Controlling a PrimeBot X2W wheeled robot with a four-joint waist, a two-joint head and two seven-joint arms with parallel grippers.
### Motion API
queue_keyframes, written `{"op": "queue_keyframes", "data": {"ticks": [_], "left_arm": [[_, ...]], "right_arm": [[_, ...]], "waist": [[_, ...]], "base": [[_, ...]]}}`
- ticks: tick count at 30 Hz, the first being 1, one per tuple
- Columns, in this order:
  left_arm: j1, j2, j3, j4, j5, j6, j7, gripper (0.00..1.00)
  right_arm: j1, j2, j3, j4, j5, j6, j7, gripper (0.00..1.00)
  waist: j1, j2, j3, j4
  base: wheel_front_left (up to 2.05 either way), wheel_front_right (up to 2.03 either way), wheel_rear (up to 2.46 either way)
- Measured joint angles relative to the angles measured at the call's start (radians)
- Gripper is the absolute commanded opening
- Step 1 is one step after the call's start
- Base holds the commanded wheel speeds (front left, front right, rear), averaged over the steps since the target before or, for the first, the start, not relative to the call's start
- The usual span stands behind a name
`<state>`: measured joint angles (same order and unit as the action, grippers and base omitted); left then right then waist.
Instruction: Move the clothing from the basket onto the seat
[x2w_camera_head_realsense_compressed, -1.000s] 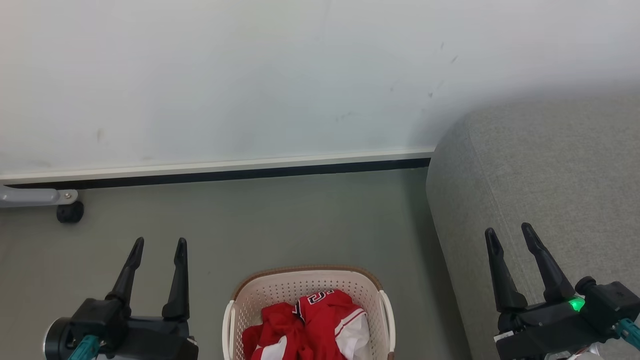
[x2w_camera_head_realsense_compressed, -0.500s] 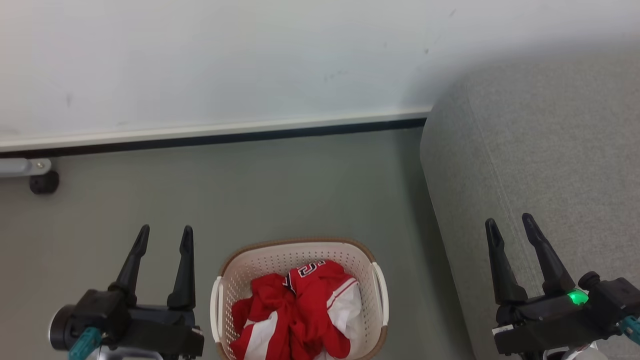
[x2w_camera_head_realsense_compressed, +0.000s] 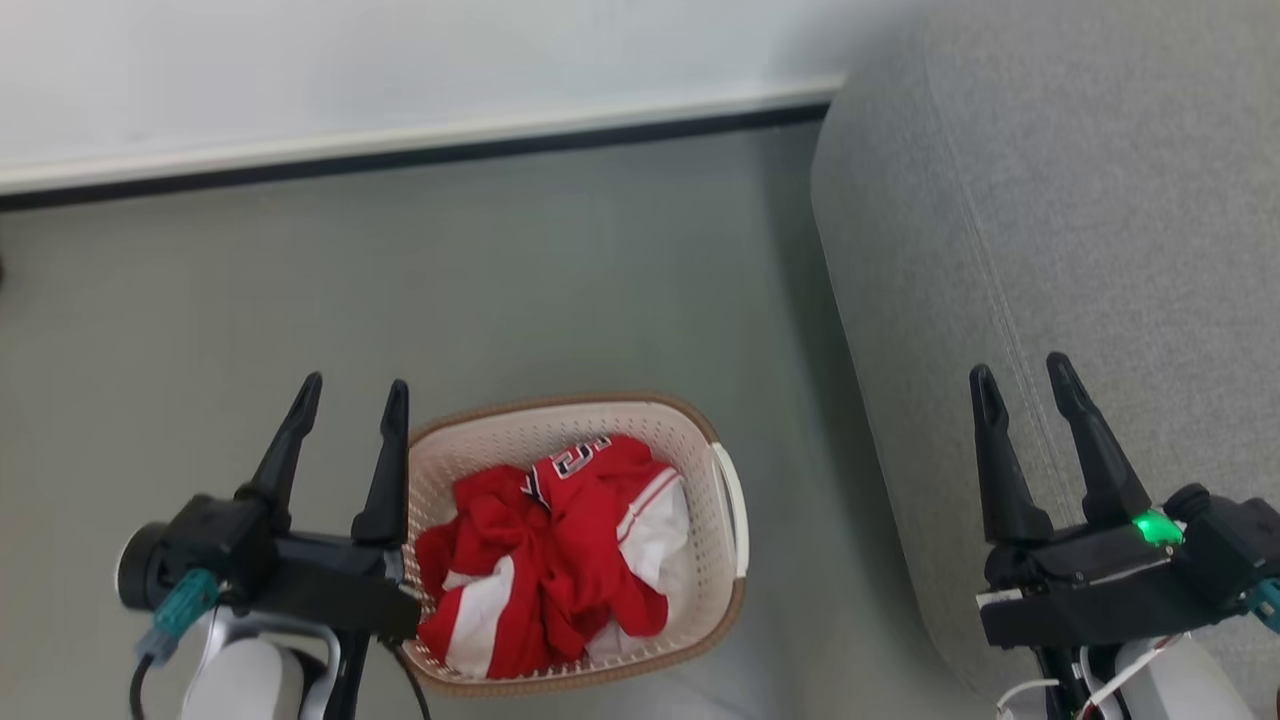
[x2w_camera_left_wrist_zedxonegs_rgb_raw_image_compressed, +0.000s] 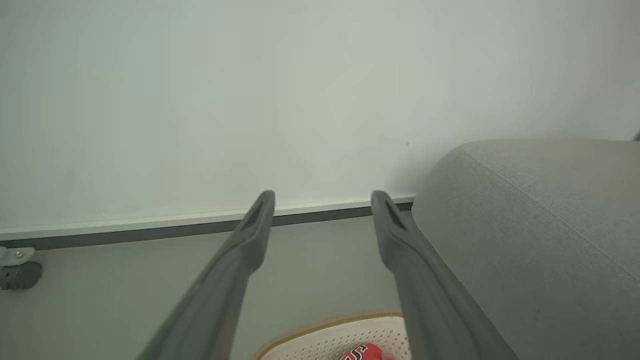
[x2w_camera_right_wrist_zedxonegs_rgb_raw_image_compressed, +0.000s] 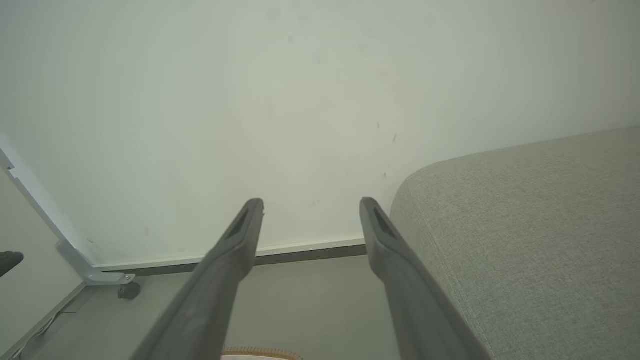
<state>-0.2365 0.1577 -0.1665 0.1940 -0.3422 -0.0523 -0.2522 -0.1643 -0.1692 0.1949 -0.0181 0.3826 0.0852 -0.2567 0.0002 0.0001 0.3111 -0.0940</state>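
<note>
Head cam has tipped down since a sec ago, so the whole basket (x2w_camera_head_realsense_compressed: 560, 425) shows now; the basket itself hasn't shifted on the grey floor (x2w_camera_head_realsense_compressed: 500, 280), as far as can be told. L gripper (x2w_camera_head_realsense_compressed: 355, 385) overlaps the basket's left rim in head view, fingers parted, holding nothing. R gripper (x2w_camera_head_realsense_compressed: 1020, 368) hangs over the seat (x2w_camera_head_realsense_compressed: 1050, 200) edge, likewise parted & empty. Clothing (x2w_camera_head_realsense_compressed: 555, 550), a crumpled red-and-white heap w/ a lettered jersey on top, lies wholly inside the basket, just beside the seat. Progress looks nil: no garment gripped, none on the seat in view. Left to do: reach in, grab, lift, carry across, drop; prob. several trips.
</note>
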Motion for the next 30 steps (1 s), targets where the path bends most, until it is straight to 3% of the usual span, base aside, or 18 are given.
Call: {"op": "queue_keyframes", "data": {"ticks": [30], "left_arm": [[-0.317,-0.033,-0.109,0.331,0.0,-0.053,0.164,1.0]], "right_arm": [[-0.216,0.069,0.041,-0.034,-0.013,0.029,0.0,1.0]], "waist": [[-0.0001,0.0001,0.357,-0.146]], "base": [[0.0,0.0,0.0]]}}
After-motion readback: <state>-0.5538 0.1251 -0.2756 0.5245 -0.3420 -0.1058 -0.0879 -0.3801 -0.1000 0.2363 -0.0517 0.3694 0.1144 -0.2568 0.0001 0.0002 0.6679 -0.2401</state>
